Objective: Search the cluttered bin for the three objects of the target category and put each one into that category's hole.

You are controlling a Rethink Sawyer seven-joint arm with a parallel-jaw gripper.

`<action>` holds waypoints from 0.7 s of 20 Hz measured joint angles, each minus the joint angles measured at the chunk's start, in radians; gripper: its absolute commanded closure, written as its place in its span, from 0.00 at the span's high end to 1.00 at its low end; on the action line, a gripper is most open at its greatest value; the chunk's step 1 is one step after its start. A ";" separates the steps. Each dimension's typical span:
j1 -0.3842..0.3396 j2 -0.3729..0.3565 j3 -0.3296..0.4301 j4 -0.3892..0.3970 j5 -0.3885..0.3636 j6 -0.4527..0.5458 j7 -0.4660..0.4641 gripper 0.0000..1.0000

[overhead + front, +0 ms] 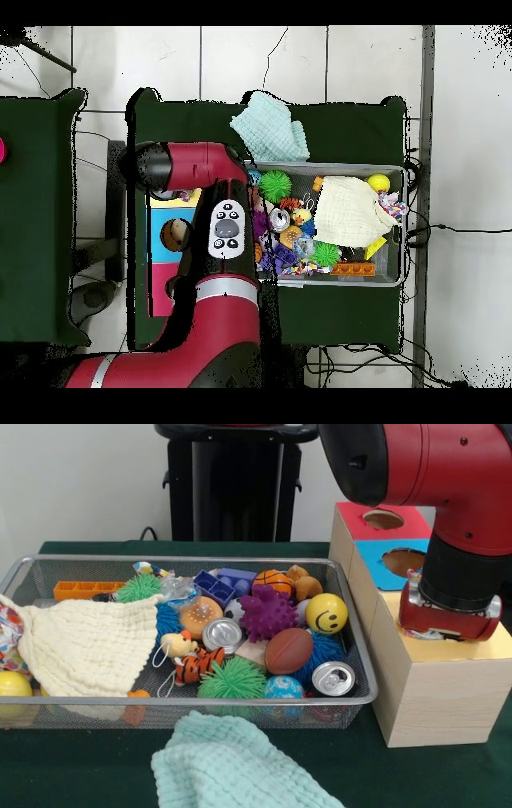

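The wire mesh bin (200, 562) holds a heap of toys, also seen in the overhead view (330, 283). One polka-dot bag (10, 636) peeks out at the bin's left end from under the cream waffle cloth (88, 644). It also shows in the overhead view (392, 207). The other bags are hidden. My gripper (440, 632) is right down on the yellow top panel (488, 648) of the nearest wooden box. The red wrist covers the gripper's tip and the hole. A bit of pale wrinkly material (419, 634) shows under the wrist.
The blue-topped hole (402, 560) and the red-topped hole (382, 519) lie behind the yellow panel. A mint-green waffle cloth (232, 768) lies on the table in front of the bin. Balls, cans (334, 678) and spiky toys fill the bin's right half.
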 measured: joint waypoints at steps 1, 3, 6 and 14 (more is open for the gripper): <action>0.000 0.000 0.001 0.000 0.000 0.000 0.000 1.00; 0.000 0.000 0.001 0.000 -0.001 0.000 0.000 1.00; 0.000 0.000 0.001 0.000 -0.002 0.001 0.000 1.00; -0.001 0.000 0.002 -0.003 -0.007 0.005 0.000 0.00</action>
